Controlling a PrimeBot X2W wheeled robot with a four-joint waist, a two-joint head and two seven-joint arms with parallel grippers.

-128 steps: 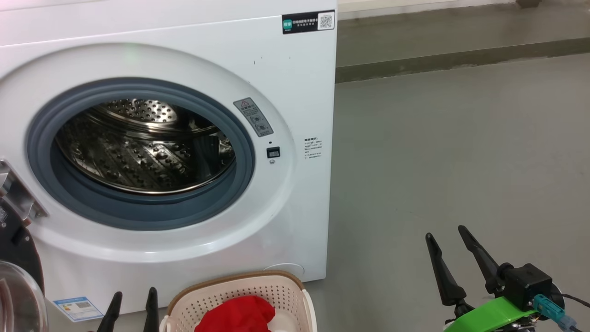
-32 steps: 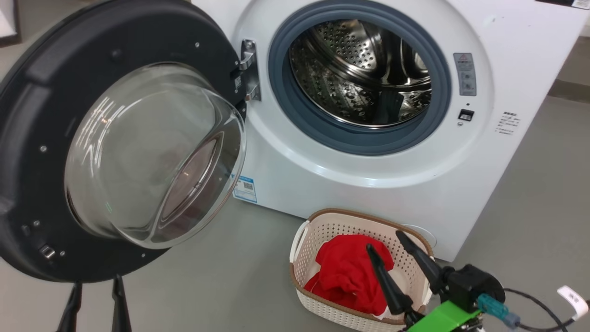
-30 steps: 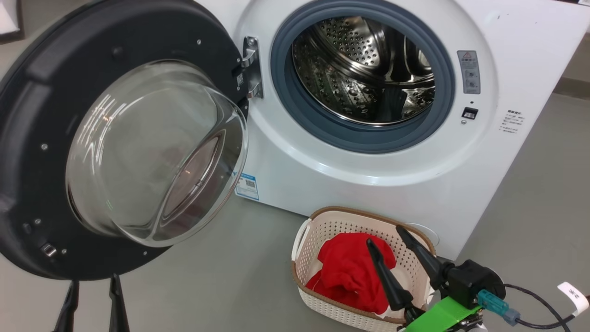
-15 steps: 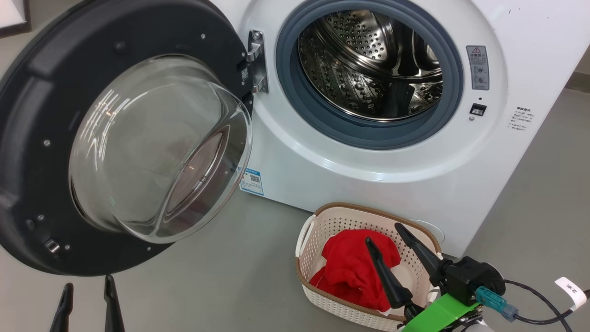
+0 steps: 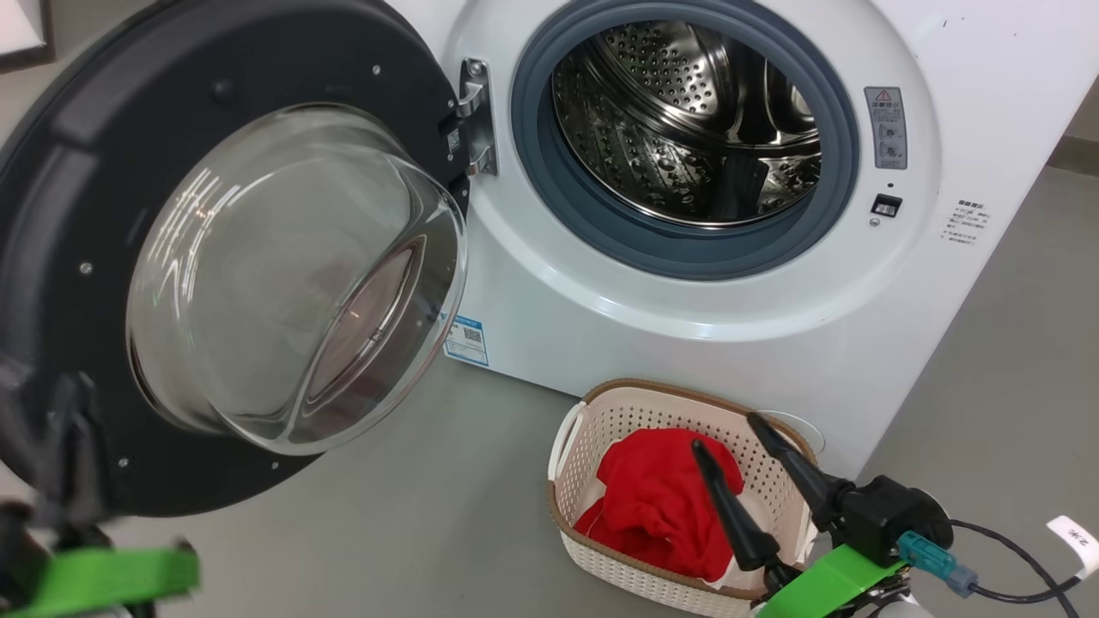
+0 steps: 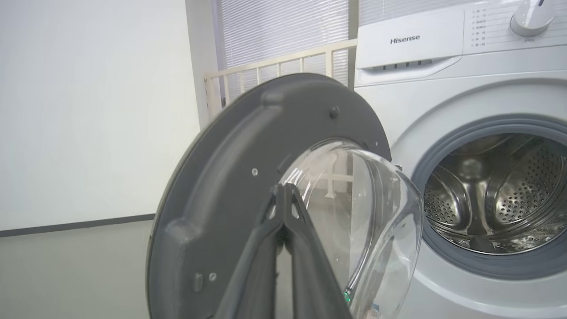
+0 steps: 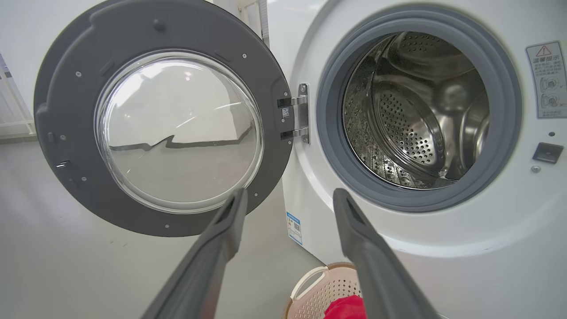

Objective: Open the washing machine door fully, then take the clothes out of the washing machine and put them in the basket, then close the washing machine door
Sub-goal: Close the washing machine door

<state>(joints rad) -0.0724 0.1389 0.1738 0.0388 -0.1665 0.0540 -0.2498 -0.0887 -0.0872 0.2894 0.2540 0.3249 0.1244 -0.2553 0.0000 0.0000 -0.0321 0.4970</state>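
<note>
Two empty grippers: left gripper (image 6: 283, 197) pinched shut, right gripper (image 7: 290, 197) spread wide; the stiff, hinged door (image 5: 51, 215) likely swings easiest pushed at its 9 o'clock rim.

We see the washing machine door (image 5: 103, 172) swung out to the left of the washing machine (image 5: 687, 343), hung on a hinge (image 5: 476, 116) at the left edge of the drum (image 5: 687, 120) mouth. The basket (image 5: 601, 403) sits on the floor (image 5: 412, 515) in front of the machine, below the mouth, w/ the clothes (image 5: 652, 506) in it. Our R gripper (image 5: 724, 431) is at the basket's near right side; our L gripper (image 6: 283, 190) is in front of the door's inner face.
</note>
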